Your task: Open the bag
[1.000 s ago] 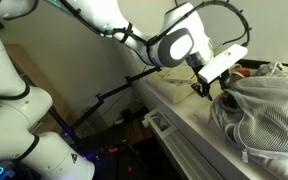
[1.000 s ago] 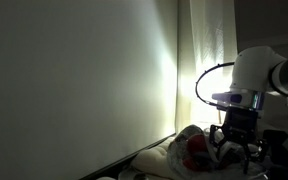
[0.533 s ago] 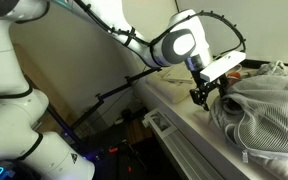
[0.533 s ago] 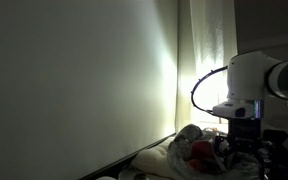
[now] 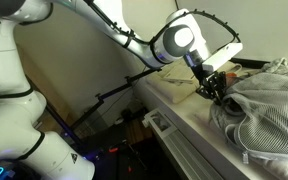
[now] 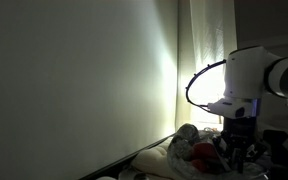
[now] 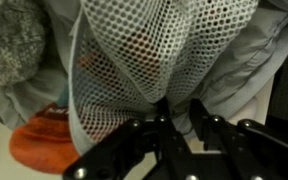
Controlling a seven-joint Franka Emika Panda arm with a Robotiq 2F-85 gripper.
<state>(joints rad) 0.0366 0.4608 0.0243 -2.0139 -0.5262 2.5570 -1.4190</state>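
Note:
A white mesh bag (image 5: 266, 100) lies on a pale table (image 5: 184, 122), stuffed with clothes. My gripper (image 5: 212, 88) is down at the bag's near end. In the wrist view the mesh (image 7: 164, 45) fills the top, and a fold of it runs down between my two fingers (image 7: 179, 108), which are still partly open and closing on it. In an exterior view the gripper (image 6: 232, 152) sits low against the bag (image 6: 182, 150), and its fingertips are hidden in the dark.
An orange-red cloth (image 7: 44, 140) and grey fabric (image 7: 14, 45) lie beside the mesh; the red also shows in an exterior view (image 6: 200, 152). The table edge (image 5: 174, 135) drops to a floor with cables. A wall and curtain (image 6: 199, 50) stand behind.
My gripper has moved in toward the bag and down onto its near end, turning at the wrist. The fingers are now closing on a fold of mesh.

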